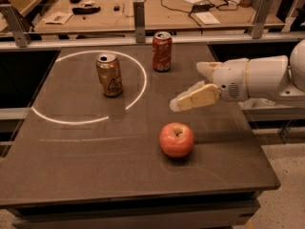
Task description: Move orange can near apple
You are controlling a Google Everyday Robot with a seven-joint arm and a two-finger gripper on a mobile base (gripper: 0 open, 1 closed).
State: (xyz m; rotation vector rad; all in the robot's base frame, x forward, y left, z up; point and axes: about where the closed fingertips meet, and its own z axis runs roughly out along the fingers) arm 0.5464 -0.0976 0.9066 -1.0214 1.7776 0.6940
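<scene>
The orange can [109, 74] stands upright at the back left of the dark table [95, 166], inside a bright ring of light. The apple [176, 139] rests at the front centre-right, stem dimple up. My gripper [187, 86] reaches in from the right on a white arm. It hangs above the table, above and just behind the apple and well to the right of the orange can. Its two cream fingers [195, 98] are spread apart with nothing between them.
A red can [162, 51] with white print stands upright near the table's back edge, right of the orange can. Behind a rail with metal posts [139, 15], a wooden bench holds cables, papers and small tools. The floor shows past the table's right edge.
</scene>
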